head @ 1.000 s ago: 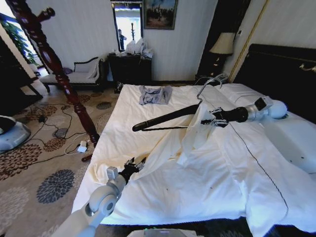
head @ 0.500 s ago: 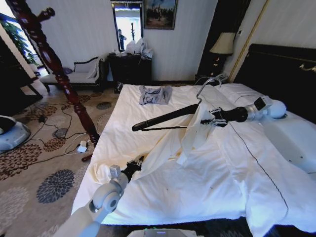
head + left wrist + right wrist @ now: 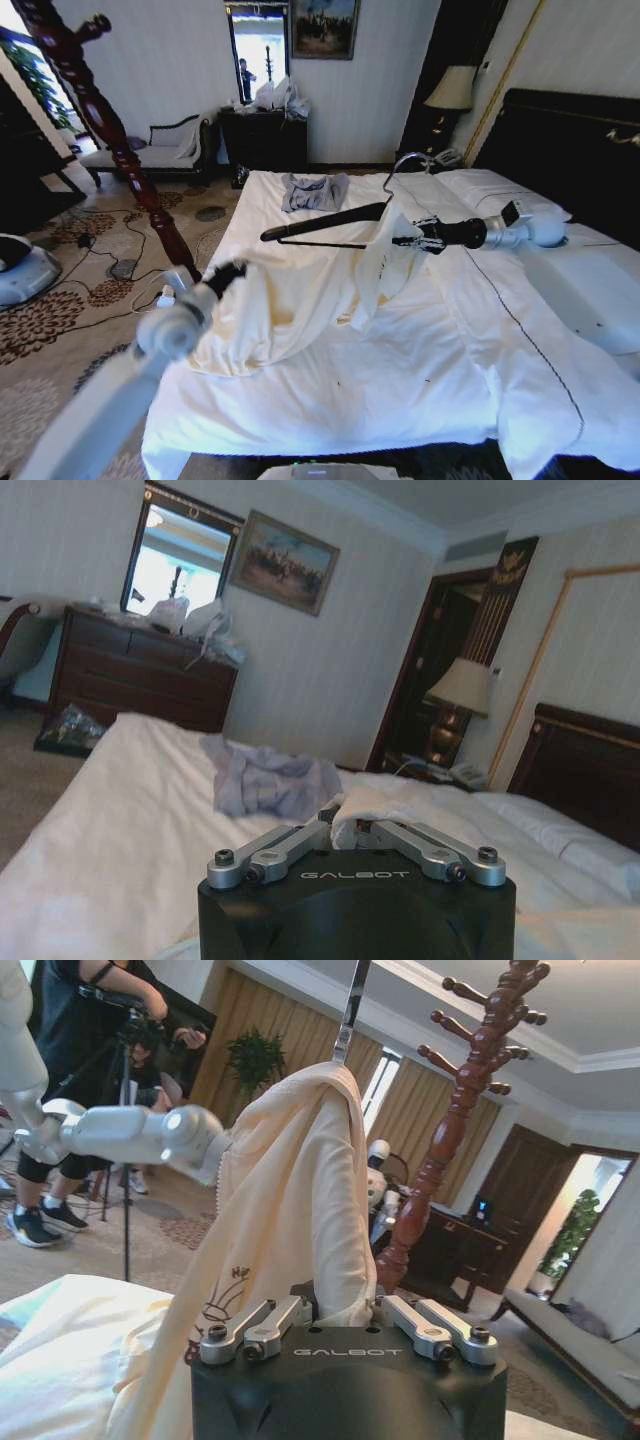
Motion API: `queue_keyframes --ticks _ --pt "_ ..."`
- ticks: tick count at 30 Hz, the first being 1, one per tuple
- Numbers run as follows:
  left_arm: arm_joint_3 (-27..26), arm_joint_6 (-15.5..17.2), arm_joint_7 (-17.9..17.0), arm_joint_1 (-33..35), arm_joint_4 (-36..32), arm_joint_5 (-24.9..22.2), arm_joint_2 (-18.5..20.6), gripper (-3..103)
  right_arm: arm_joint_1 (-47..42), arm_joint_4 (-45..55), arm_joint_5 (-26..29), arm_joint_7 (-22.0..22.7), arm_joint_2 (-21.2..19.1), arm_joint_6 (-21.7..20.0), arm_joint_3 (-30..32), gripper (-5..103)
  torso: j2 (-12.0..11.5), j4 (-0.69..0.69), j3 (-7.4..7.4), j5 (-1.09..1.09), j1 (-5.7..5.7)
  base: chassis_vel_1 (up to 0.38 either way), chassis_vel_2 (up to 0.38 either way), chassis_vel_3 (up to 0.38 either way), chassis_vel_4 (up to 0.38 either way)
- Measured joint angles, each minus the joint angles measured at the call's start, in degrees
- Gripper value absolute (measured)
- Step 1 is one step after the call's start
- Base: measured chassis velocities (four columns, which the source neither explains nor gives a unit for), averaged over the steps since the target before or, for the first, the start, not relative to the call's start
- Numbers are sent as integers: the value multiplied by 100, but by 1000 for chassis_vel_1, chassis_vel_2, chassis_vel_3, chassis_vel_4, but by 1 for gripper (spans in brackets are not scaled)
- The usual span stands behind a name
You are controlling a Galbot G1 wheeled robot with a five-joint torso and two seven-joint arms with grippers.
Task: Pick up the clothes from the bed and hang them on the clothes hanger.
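Observation:
The cream clothes (image 3: 300,290) hang partly over the black clothes hanger (image 3: 325,221), above the white bed (image 3: 420,390). The hanger's silver hook (image 3: 400,165) points up. My right gripper (image 3: 405,240) is shut on the hanger's right end with shirt fabric bunched around it; the right wrist view shows the clothes (image 3: 290,1190) draped over the hanger's shoulder. My left gripper (image 3: 228,272) is raised beside the bed's left edge and shut on the shirt's other side. In the left wrist view the gripper (image 3: 347,828) pinches a cream fold (image 3: 365,805).
A reddish-brown wooden post (image 3: 110,130) stands left of the bed, over cables on the patterned carpet (image 3: 110,375). A blue-grey garment (image 3: 313,190) lies at the far end of the bed. White pillows (image 3: 500,195) and the dark headboard (image 3: 570,130) are on the right.
My left gripper has risen from the bed's near left edge, lifting the shirt's side with it. The right gripper and hanger have shifted slightly left.

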Motion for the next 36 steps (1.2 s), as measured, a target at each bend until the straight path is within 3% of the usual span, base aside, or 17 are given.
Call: queue_keyframes --ticks 6,9,17,25,36 --pt "44 260 -11 -641 163 -608 254 0 -152 178 -292 675 -22 119 80 19 0 1 0 -1 0 0 0 0 0" --pt "35 374 -102 -1118 192 -1152 377 0 -263 299 -581 1014 31 188 88 19 0 0 0 0 -1 0 0 0 0" --pt "66 415 -235 -2032 318 -1747 586 0 -277 424 -1018 1298 309 195 18 19 0 2 -1 2 -1 0 0 0 0" --pt "54 473 -279 -2197 154 -1853 774 0 -329 552 -1070 1438 416 188 -18 19 0 1 -1 0 -1 0 0 0 0" --pt "75 494 -307 -2098 41 -1778 752 0 -343 1175 -636 1797 378 -55 -157 19 1 1 -1 -1 -2 0 0 0 0"
